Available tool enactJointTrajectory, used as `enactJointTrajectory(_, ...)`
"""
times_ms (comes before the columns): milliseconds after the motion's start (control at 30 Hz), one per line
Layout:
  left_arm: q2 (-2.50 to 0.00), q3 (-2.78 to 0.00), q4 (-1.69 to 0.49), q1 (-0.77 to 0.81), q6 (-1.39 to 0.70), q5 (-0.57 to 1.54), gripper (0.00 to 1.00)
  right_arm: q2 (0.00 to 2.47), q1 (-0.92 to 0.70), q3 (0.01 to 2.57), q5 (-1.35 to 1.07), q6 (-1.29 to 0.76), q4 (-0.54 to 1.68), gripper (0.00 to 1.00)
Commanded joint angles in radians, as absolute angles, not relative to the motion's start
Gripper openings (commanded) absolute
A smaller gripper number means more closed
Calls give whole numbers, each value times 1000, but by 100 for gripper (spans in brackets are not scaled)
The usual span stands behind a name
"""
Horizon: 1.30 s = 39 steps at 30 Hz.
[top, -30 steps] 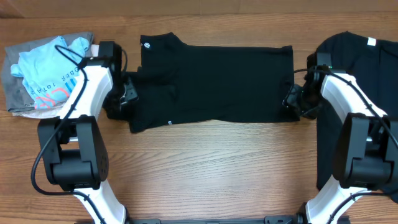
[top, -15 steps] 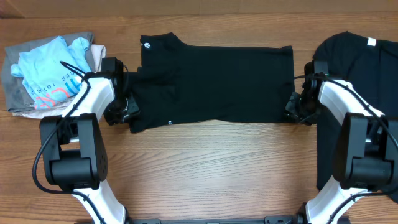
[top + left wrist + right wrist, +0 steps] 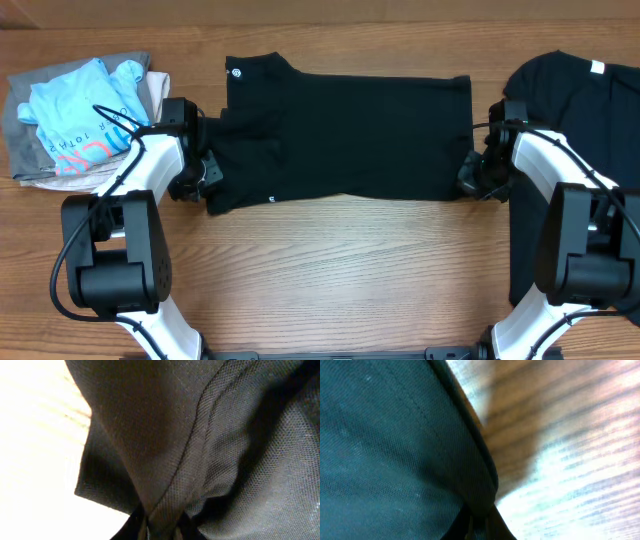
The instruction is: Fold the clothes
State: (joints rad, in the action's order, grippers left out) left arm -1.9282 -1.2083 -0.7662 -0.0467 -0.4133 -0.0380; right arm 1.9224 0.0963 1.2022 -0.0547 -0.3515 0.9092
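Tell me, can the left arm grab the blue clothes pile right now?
Probably not yet. The left tool is shut on the edge of the black T-shirt. The blue clothes pile lies close beside it with nothing between, so after letting go it likely could.

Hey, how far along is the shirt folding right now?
Done: one black T-shirt lies spread flat mid-table. In hand: the left gripper and right gripper, jaws shut, pinch its two near corners, so a fold looks about to start. Left: folding it through, then probably the other black garment lying loose on the right.
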Motion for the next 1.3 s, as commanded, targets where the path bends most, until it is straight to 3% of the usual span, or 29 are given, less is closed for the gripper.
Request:
enactJointTrajectory(0, -1958, -1158, -825, -46, -419, -35, 13, 1942, 95, 1166, -33, -387, 965, 4)
enactJointTrajectory(400, -1958, -1157, -1079, -46, -421, -37, 18, 1942, 95, 1165, -15, -496, 1201, 8)
enactJointTrajectory(700, -1958, -1157, -1226, -46, -488, -89, 10, 1942, 94, 1120, -15, -495, 1273, 13)
enactJointTrajectory(800, -1957, -1159, -1259, -46, -487, -106, 12, 1942, 94, 1114, -15, -494, 1267, 20)
enactJointTrajectory(900, -1954, -1180, -1302, -46, -487, -118, 13, 1942, 96, 1127, -16, -494, 1275, 51)
enactJointTrajectory(1000, -1952, -1248, -1377, -46, -495, -118, 15, 1942, 96, 1169, -16, -490, 1309, 68)
enactJointTrajectory(1133, -1952, -1381, -1470, -46, -495, -147, 23, 1942, 96, 1267, -29, -462, 1364, 72)
enactJointTrajectory(1233, -1952, -1514, -1526, -46, -495, -164, 34, 1942, 96, 1364, -52, -437, 1422, 74)
enactJointTrajectory(1267, -1952, -1558, -1547, -46, -495, -162, 44, 1942, 96, 1403, -55, -434, 1446, 77)
